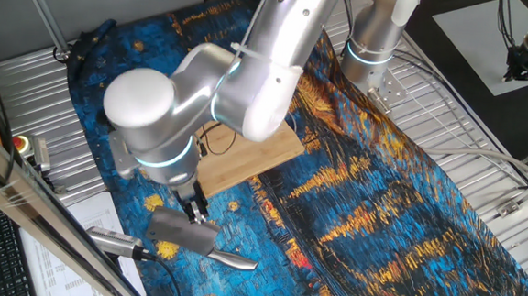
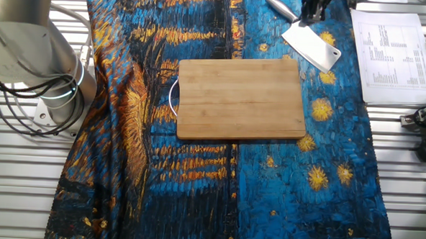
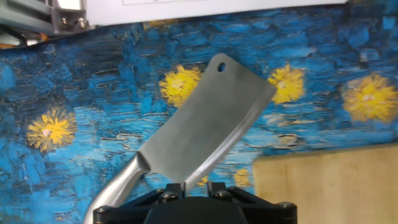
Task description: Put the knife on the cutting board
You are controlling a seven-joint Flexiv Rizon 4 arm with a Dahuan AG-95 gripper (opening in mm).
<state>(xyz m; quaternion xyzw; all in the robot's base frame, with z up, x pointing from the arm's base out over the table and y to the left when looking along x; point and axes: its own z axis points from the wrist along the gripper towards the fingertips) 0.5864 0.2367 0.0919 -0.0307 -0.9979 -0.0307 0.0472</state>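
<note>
The knife (image 3: 208, 134) is seen lying below the hand (image 1: 194, 213), apparently on the tabletop (image 2: 339, 204). The reach for the knife is judged underway. A grasp of the knife's handle is called for next.

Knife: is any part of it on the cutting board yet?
No. In the other fixed view the knife lies on the blue cloth beyond the cutting board's corner, apart from it.
</note>
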